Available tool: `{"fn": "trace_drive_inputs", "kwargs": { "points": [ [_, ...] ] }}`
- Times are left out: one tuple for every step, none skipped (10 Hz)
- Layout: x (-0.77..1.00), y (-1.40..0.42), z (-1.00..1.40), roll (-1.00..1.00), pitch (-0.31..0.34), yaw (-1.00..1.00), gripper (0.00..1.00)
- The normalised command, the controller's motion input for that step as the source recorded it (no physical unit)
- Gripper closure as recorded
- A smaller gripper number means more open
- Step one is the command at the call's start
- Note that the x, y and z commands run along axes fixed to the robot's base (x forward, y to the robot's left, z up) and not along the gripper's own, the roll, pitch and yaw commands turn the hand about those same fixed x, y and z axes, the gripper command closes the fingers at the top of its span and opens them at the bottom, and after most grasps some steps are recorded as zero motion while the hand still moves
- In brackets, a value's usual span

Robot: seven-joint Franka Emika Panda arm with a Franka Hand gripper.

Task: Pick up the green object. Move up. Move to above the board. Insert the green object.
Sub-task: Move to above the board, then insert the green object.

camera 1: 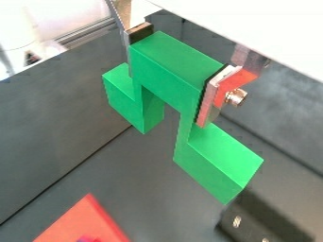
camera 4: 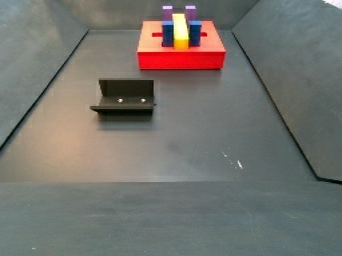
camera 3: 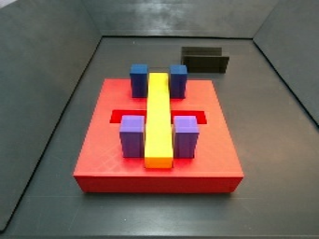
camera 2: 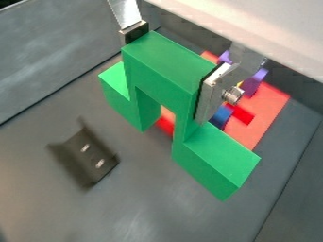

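Gripper (camera 2: 171,68) clamped on the raised middle cube of the green object (camera 2: 177,113), lifted clear of the desk (camera 4: 187,130), seen in both wrist views only. Red board (camera 4: 181,55) near the far edge of the desk; fixture (camera 4: 124,98) toward mid-desk.

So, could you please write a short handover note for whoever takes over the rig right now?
Gripper: shut on the green object, fingers clamped on its raised middle cube; it appears in both wrist views only, neither side view shows it.
Green object: lifted clear of the floor.
Board: on the floor, yellow bar on it; the fixture stands apart.
Done: pick-up and lift.
Left: line up above the board, insert.
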Motion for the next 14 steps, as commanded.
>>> {"fn": "trace_drive_inputs", "kwargs": {
  "points": [
    [0.14,-1.40,0.21,0.00,0.092,-0.04,1.00],
    [0.15,-1.40,0.21,0.01,0.101,-0.02,1.00],
    [0.19,-1.40,0.22,-0.01,0.134,-0.01,1.00],
    [0.21,-1.40,0.22,0.00,0.142,0.00,1.00],
    [0.27,-1.40,0.23,0.01,0.163,0.00,1.00],
    [0.14,-0.50,0.09,0.02,0.166,0.01,1.00],
    [0.00,-0.17,-0.22,0.02,0.023,-0.06,1.00],
    [0.00,-0.15,-0.22,0.02,0.020,-0.05,1.00],
    [0.00,-0.17,-0.21,0.02,0.017,-0.05,1.00],
    [0.00,-0.15,-0.25,0.01,0.010,-0.05,1.00],
    [0.00,-0.19,-0.26,0.00,0.011,-0.06,1.00],
    [0.00,-0.20,-0.26,0.00,0.004,-0.07,1.00],
    [0.00,-0.21,-0.26,0.00,0.006,-0.07,1.00],
    [0.00,-0.20,-0.27,0.00,0.001,-0.07,1.00]
  ]
}}
